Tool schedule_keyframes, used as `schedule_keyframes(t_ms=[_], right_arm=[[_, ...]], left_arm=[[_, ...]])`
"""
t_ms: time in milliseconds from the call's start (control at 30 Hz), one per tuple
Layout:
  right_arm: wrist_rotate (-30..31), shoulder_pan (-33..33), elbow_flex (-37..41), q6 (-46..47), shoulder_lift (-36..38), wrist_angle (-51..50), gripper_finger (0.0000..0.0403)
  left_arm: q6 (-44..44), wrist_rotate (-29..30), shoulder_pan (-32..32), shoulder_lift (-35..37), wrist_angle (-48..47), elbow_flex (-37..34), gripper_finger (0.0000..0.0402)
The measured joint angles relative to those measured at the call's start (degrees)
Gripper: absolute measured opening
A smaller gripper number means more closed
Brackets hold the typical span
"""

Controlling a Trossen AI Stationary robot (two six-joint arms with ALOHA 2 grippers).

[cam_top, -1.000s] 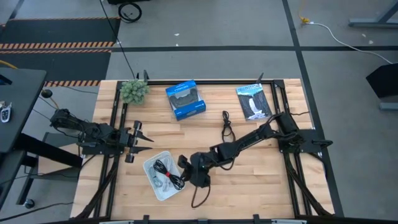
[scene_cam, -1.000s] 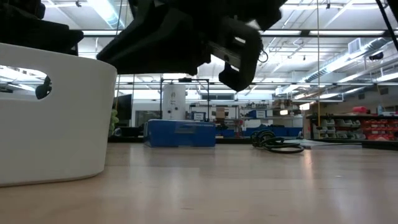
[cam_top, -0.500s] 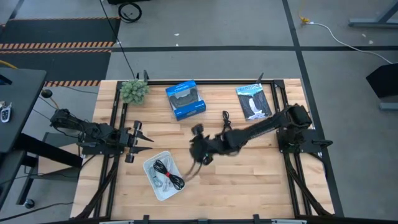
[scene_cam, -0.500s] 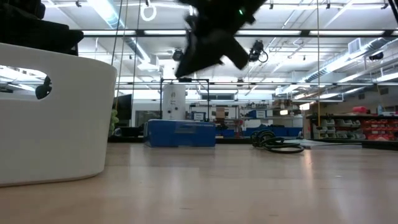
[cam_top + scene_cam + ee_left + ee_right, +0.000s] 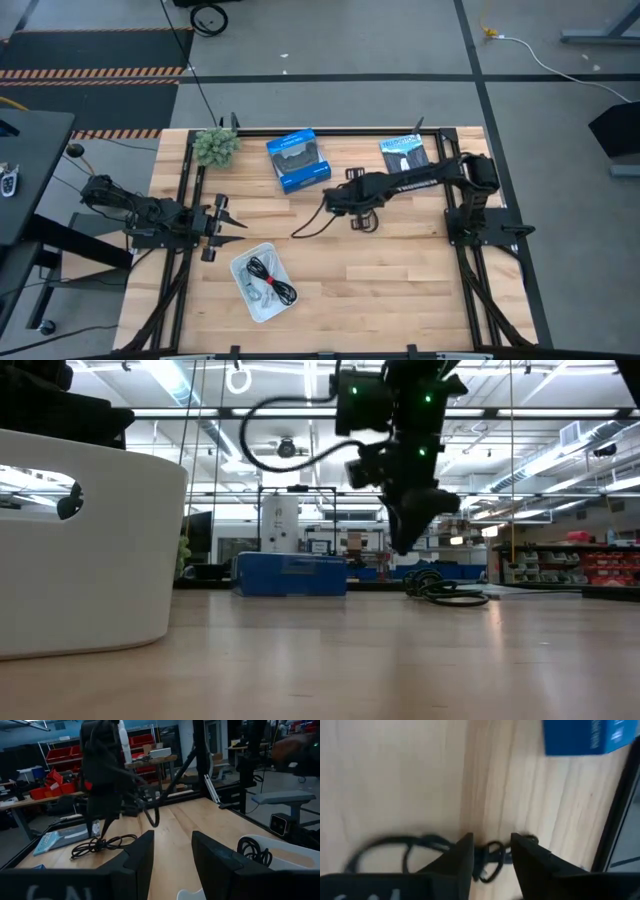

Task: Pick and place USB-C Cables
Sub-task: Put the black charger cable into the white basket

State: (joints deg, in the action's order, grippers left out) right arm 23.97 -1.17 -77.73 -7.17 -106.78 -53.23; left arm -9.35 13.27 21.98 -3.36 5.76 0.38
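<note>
One black USB-C cable (image 5: 366, 218) lies bundled on the wood between the blue box and the packet; it also shows in the low view (image 5: 445, 590) and the left wrist view (image 5: 100, 845). My right gripper (image 5: 357, 205) hovers over it, open and pointing down (image 5: 405, 540), with the cable (image 5: 492, 855) showing between its fingers. The white tray (image 5: 238, 268) holds a black cable (image 5: 270, 275) and a pale one (image 5: 258, 293). My left gripper (image 5: 228, 222) waits open at the table's left, beside the tray.
A blue box (image 5: 298, 160) and a small plant (image 5: 215, 146) stand near the far edge. The black-and-white packet (image 5: 405, 160) lies to the right of the box. A black lead (image 5: 310, 225) hangs from my right arm. Bare wood shows on the near right.
My right gripper has risen from the white tray and swung toward the table's far right. It now hangs over the black cable near the blue box. The lead hanging from the arm has swung along with it. The left arm has kept still.
</note>
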Motion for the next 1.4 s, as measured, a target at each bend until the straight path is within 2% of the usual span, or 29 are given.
schedule_keyframes(t_ms=[133,367,433,633,833,933,1067,1167,1300,1400], right_arm=[[0.0,-1.4,1.0,-8.5,0.0,-2.9,0.0159],[-0.1,-0.4,1.0,-39.5,0.0,-10.5,0.0194],[-0.1,-0.4,1.0,-45.8,0.0,-11.5,0.0200],[-0.1,0.9,1.0,-50.2,0.0,-11.2,0.0230],[-0.5,1.9,1.0,-61.2,0.0,-10.7,0.0265],[-2.6,1.0,1.0,-65.1,0.0,-10.7,0.0274],[-2.7,0.1,3.5,-72.2,0.0,-6.9,0.0277],[-2.4,-0.1,7.1,-78.7,0.0,0.1,0.0274],[1.8,-0.5,11.5,-85.9,0.0,9.0,0.0265],[2.9,-1.3,13.0,-87.8,0.0,10.5,0.0247]], left_arm=[[0.0,0.0,0.0,0.0,0.0,0.0,0.0142],[0.0,0.0,0.0,0.0,0.0,0.0,0.0142],[0.0,0.0,0.0,0.0,0.0,0.0,0.0142],[0.0,0.0,0.0,0.0,0.0,0.0,0.0142],[0.0,0.0,0.0,0.0,0.0,0.0,0.0142],[0.0,0.0,0.0,0.0,0.0,0.0,0.0142],[0.0,0.0,0.0,0.0,0.0,0.0,0.0142],[0.0,0.0,0.0,0.0,0.0,0.0,0.0142],[0.0,0.0,0.0,0.0,0.0,0.0,0.0142],[0.0,0.0,0.0,0.0,0.0,0.0,0.0142]])
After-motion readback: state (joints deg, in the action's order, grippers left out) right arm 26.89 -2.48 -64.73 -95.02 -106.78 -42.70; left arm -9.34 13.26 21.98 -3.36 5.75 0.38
